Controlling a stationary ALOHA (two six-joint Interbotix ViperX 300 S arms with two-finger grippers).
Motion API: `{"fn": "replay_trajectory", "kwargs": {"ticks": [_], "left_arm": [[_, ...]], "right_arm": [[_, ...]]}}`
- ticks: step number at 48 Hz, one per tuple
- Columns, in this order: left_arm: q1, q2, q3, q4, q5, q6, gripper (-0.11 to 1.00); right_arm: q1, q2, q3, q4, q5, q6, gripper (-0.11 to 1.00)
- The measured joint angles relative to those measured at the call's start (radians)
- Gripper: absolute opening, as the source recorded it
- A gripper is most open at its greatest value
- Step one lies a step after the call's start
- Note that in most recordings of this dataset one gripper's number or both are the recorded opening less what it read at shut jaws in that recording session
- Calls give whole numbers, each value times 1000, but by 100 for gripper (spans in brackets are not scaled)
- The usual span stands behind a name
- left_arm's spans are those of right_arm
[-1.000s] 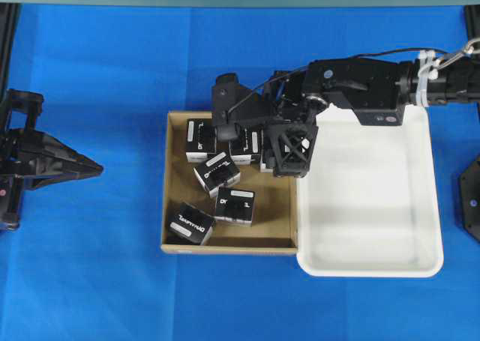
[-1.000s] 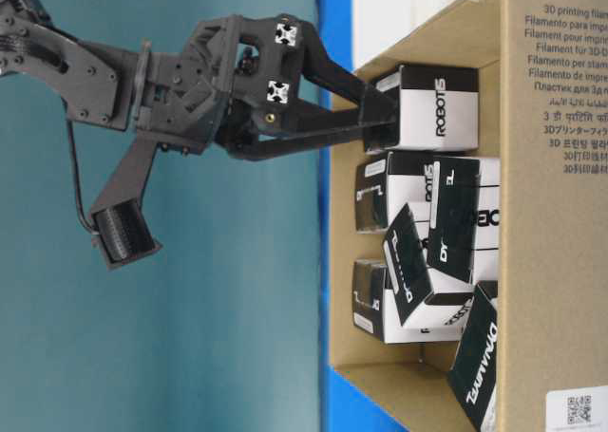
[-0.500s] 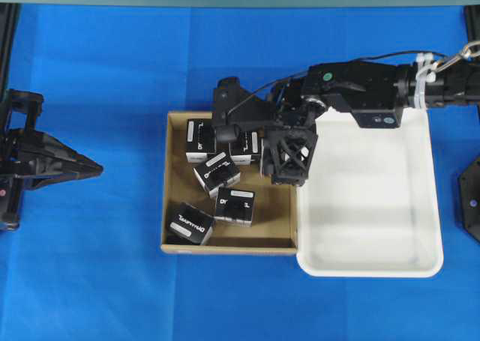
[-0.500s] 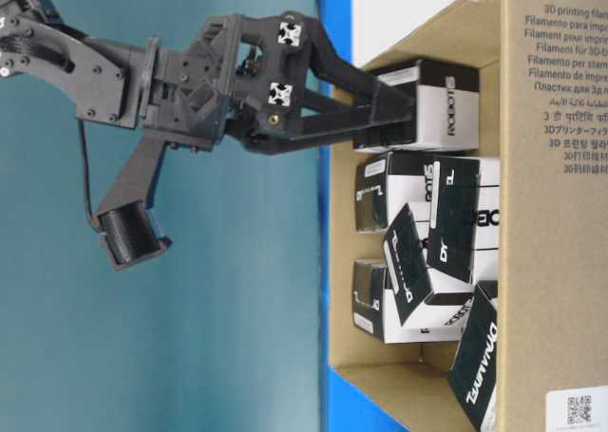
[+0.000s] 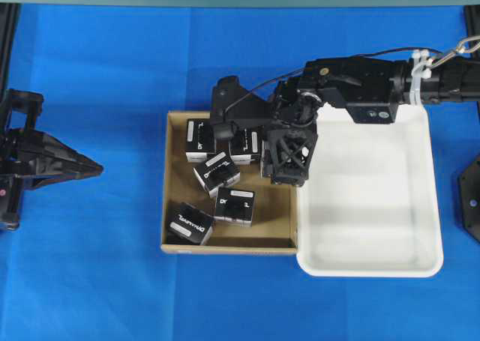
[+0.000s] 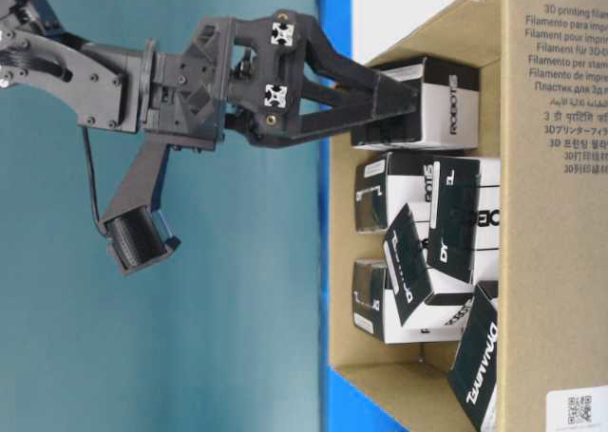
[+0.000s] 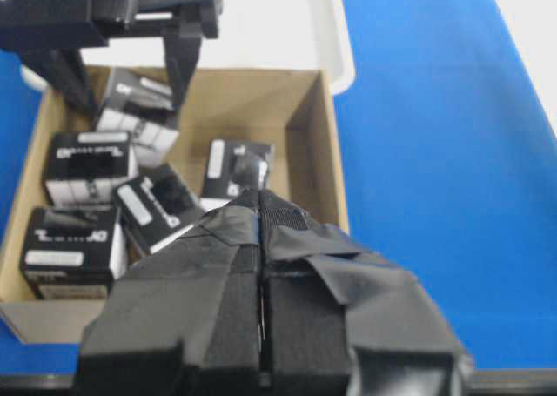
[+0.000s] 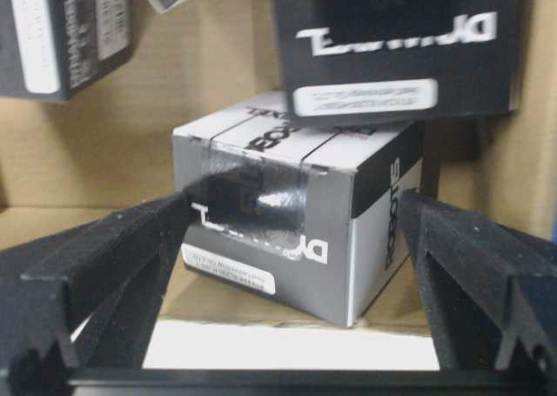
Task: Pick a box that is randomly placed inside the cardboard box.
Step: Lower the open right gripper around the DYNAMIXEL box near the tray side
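The brown cardboard box lies mid-table with several black cartons in it. My right gripper reaches into its far right corner and stands open. One box sits between its fingers, black with white lettering and a white label strip. From table level the fingers run along both sides of that top box. Neither finger is pressed on it. My left gripper hovers over the blue mat left of the cardboard box, shut and holding nothing.
A white plastic tray stands against the cardboard box's right wall, under the right arm. Other black cartons lie tilted or stacked in the box's middle and left. Blue mat covers the table all round.
My right gripper has pushed deeper into the cardboard box, so its fingers now reach along the corner box instead of ending at its edge. The left arm has not moved.
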Motion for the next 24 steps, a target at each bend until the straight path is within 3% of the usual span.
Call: {"fn": "replay_trajectory", "kwargs": {"ticks": [11, 19, 24], "left_arm": [[0, 0, 0, 0, 0, 0, -7], [0, 0, 0, 0, 0, 0, -7], [0, 0, 0, 0, 0, 0, -7]], "right_arm": [[8, -6, -9, 25, 6, 3, 99], [8, -11, -26, 89, 40, 0, 99], [9, -11, -28, 101, 44, -2, 100]]}}
